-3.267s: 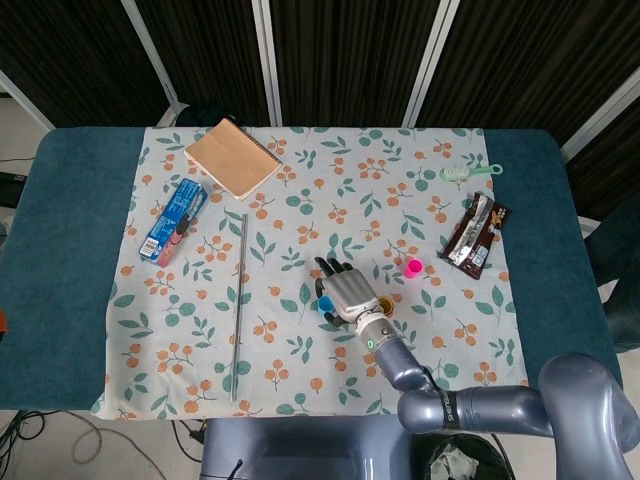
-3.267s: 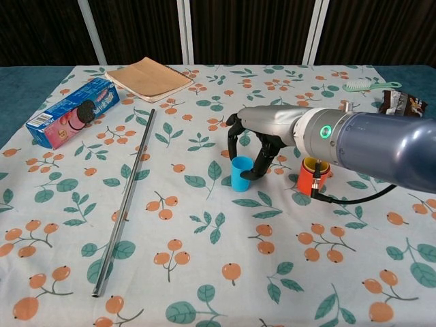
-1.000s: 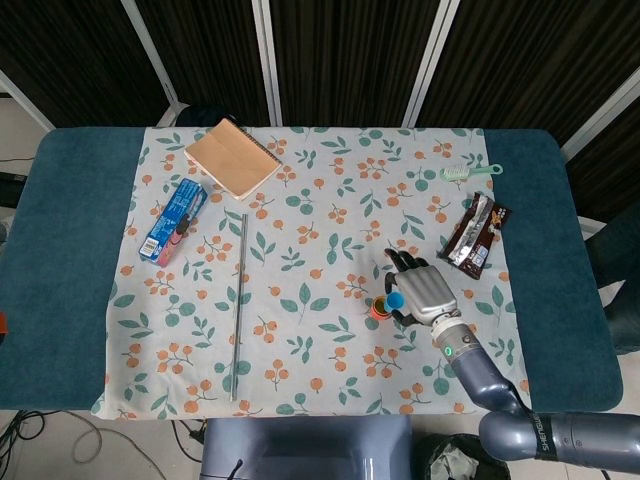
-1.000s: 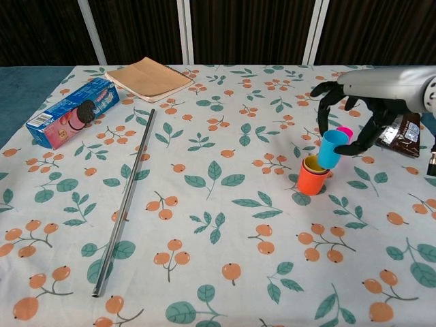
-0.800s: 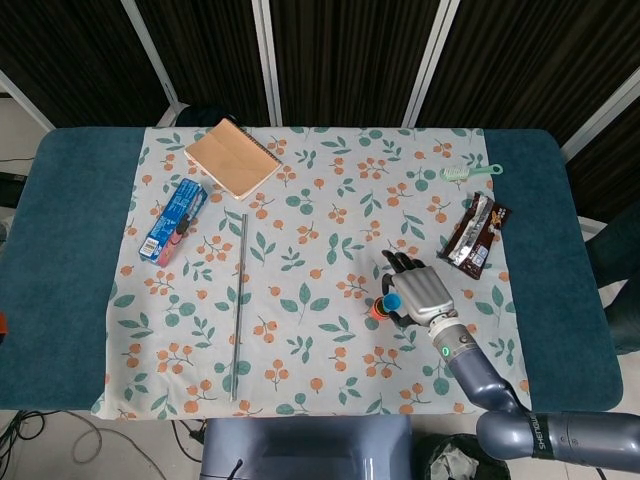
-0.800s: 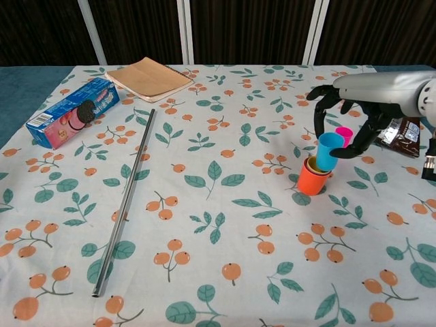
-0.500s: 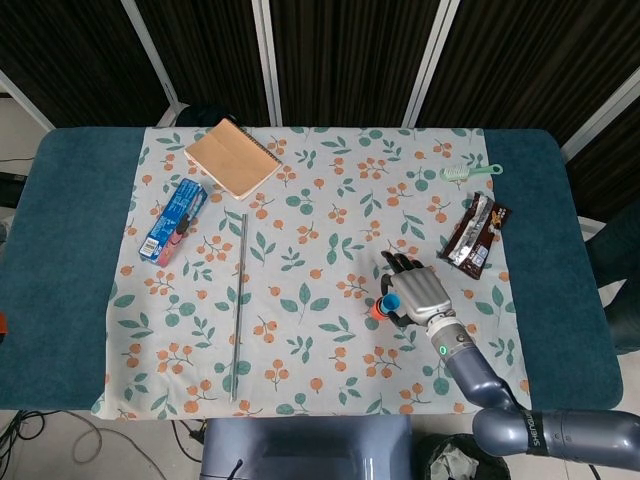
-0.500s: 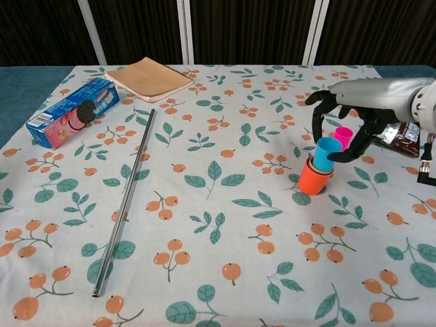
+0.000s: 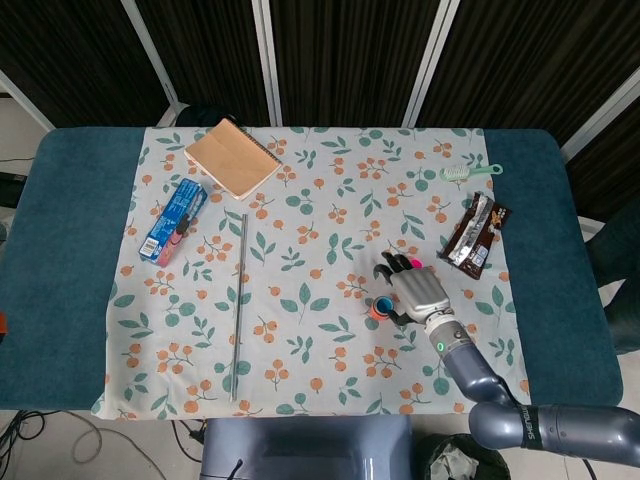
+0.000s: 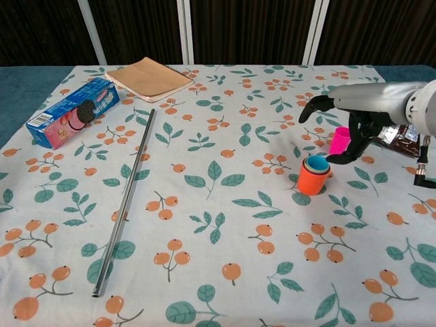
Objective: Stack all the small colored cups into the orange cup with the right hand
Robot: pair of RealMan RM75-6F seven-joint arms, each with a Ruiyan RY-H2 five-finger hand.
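Chest view: blue cup (image 10: 317, 163) nested

right hand (image 10: 349, 129): black fingers, with a light silver-grey shell on the back; in the head view (image 9: 418, 291) the back looks grey and metallic.
fingers (image 10: 311, 105): dark and slim, made of several segments, with rounded tips.
wrist: a short silver-grey cylinder with a small green light (image 9: 437, 347) on it.
forearm (image 10: 381, 97): smooth, glossy, silver with a blue tone, round in section.
cable: a thin black cable (image 10: 423, 163) hangs at the wrist near the right edge of the chest view.
arm (image 9: 545, 428): thick rounded blue-grey segments, which become wider toward the lower right corner.
left hand: in neither view.
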